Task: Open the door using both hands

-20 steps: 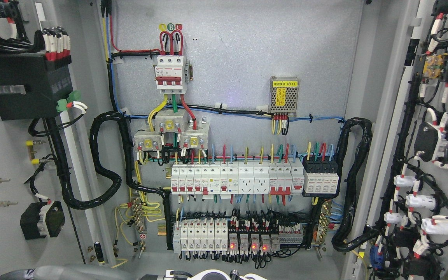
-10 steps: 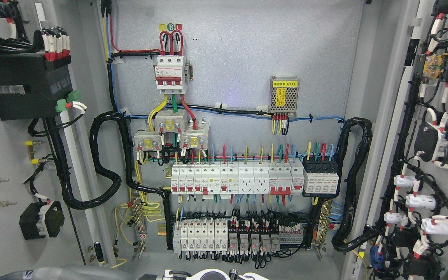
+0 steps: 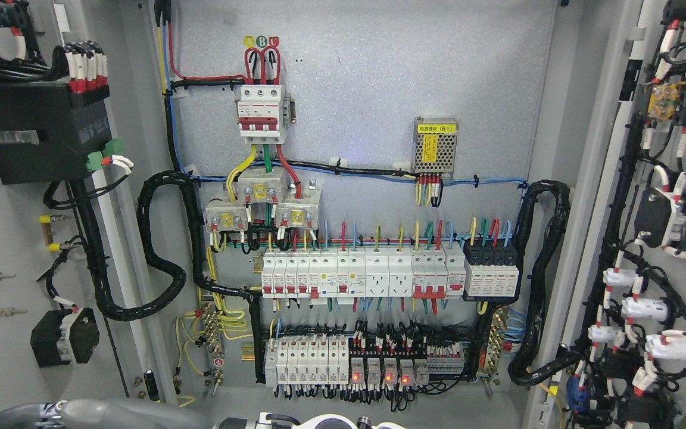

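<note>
Head view only gives us a sliver of robot: a grey rounded left arm segment [image 3: 105,412] poking in along the bottom edge at the lower left, plus some white and black robot body parts [image 3: 325,422] at the bottom middle. No hand shows at all, left or right, so we can't tell how the fingers sit or whether they hold anything.

Going outward, both doors already look swung wide. The grey sheet-metal left door [image 3: 3,250] fills the left side, inner face towards us, carrying a black box-shaped module [image 3: 39,134] and black corrugated cable conduit [image 3: 158,250]. The grey sheet-metal right door [image 3: 685,196] fills the right side, loaded with white plug connectors [image 3: 641,310] and black wiring.

Handling-wise, we reckon these doors are stiff steel panels, fairly heavy with all that gear bolted on, and smooth painted metal, so a bit slippery. We'd take hold on a bare free edge and keep fingers away from wires and terminals, which look snaggable.

Readable stuff: three round coloured tags [image 3: 261,41] over the white three-pole main breaker [image 3: 261,113], the middle one looks like B. The small perforated metal power supply [image 3: 436,146] has a yellow label with Chinese characters too small for us to read. The rows of white breakers [image 3: 361,271] carry print, also too tiny.
</note>
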